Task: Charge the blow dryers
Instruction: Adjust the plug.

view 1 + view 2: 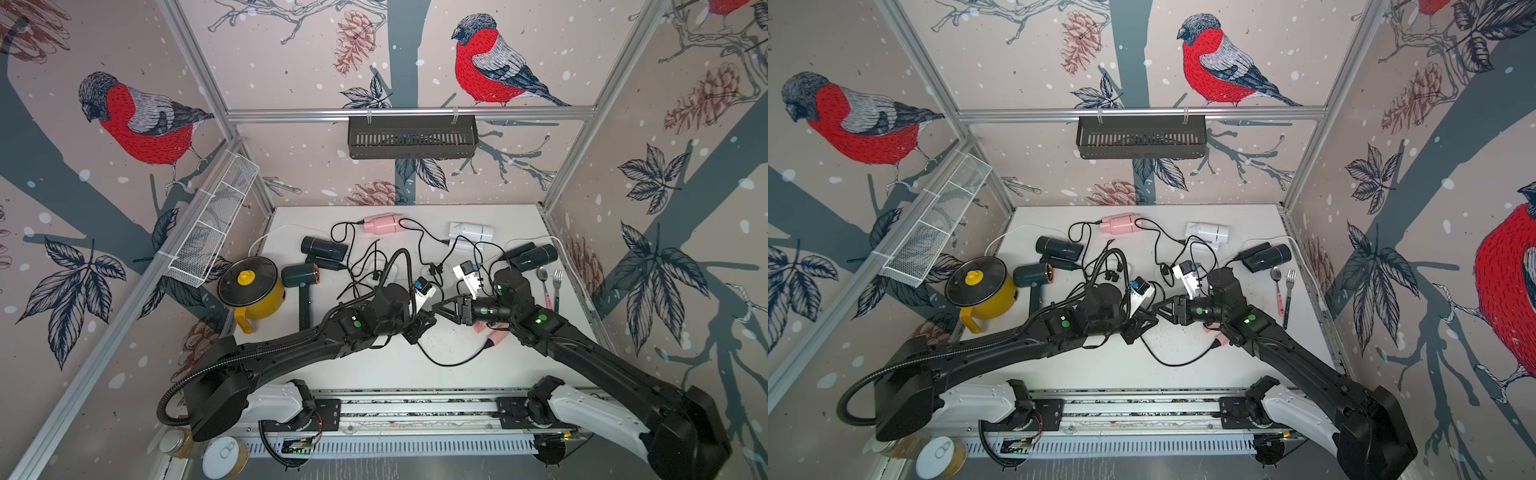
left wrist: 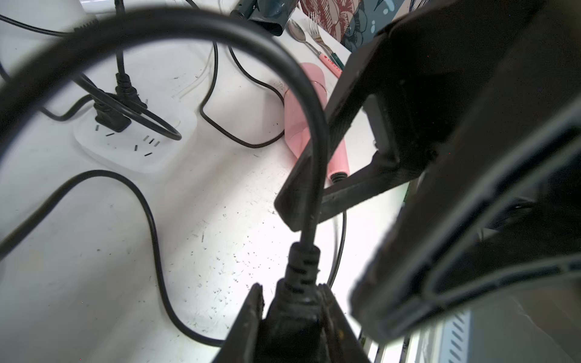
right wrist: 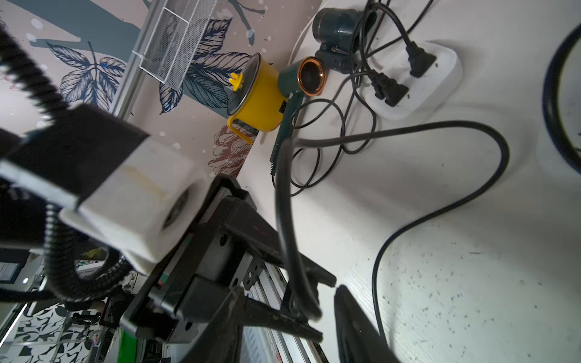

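Left gripper [image 2: 290,287] clamps the black plug [image 2: 295,305]; right gripper [image 3: 328,311] gapes open, the cord [image 3: 280,204] looping close. A snag could wrench the plug loose.

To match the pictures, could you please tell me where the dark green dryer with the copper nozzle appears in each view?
Top view: green dryer left of centre, beside the yellow pot.
Top view: green dryer left of centre, beside the yellow pot.
Left wrist: not in it.
Right wrist: green dryer beside the yellow pot, nozzle facing the camera.
Shared landmark: the yellow pot.
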